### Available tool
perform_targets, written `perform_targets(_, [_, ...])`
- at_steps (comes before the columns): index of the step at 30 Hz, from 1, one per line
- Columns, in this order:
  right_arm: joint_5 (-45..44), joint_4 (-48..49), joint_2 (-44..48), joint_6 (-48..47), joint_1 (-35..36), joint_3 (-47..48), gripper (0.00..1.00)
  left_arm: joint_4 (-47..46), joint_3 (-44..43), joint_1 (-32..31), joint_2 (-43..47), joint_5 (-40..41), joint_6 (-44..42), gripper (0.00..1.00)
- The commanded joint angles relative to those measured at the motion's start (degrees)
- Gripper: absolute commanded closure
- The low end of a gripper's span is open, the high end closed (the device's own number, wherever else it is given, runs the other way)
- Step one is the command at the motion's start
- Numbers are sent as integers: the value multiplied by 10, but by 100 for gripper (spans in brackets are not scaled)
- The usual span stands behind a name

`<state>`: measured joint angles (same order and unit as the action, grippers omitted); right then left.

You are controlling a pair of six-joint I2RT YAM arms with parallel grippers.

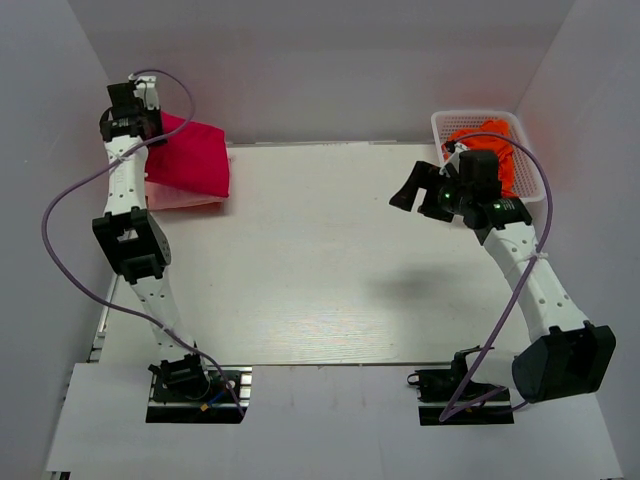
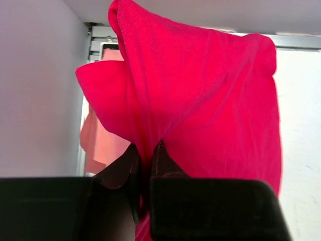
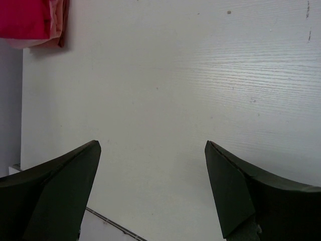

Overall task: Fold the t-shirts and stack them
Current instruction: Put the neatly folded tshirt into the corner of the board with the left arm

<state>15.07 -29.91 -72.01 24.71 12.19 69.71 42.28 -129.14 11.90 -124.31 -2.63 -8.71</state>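
The crimson-red t-shirt (image 1: 195, 157) lies folded at the table's back left corner, on top of the light pink t-shirt (image 1: 172, 198). My left gripper (image 1: 148, 128) is shut on a fold of the red shirt (image 2: 200, 100) at its far left edge and lifts it, with the pink shirt (image 2: 100, 140) showing beneath. Orange t-shirts (image 1: 490, 150) sit in the white basket (image 1: 528, 160) at the back right. My right gripper (image 1: 412, 190) is open and empty above the table, left of the basket; its fingers (image 3: 65, 186) frame bare table.
White walls close in the table on the left, back and right. The table's bare white surface (image 1: 330, 260) spans the middle. The stack also shows in the right wrist view (image 3: 30, 22).
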Motion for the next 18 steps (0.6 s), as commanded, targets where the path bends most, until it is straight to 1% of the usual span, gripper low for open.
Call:
perform_targets(1, [17,20,-6,8,-1,30,10,-54,-5,33,6,-44,4,100])
perform_targets(10, [28,28,-30,13,-1,34,10,-74,0,71,-32,-69,4,100])
perform_targets(12, [35,30,-38,12,-1,37,10,-83,18,71,-32,-75,4,100])
perform_targets(13, [39,32,-44,16,-1,38,10,-83,23,71,-32,-75,4,98])
perform_targets(14, [44,33,-45,16,-2,39,10,-89,29,71,-32,-69,4,88])
perform_targets(15, [46,31,-52,16,-1,39,10,-89,29,71,-32,-58,4,63])
perform_targets(16, [50,34,-54,15,-1,42,10,-89,29,71,-32,-38,4,50])
perform_targets(17, [52,33,-54,16,-1,45,10,-89,29,71,-37,-27,21,33])
perform_targets(18, [52,33,-58,15,-1,43,10,-84,20,71,-37,-4,27,5])
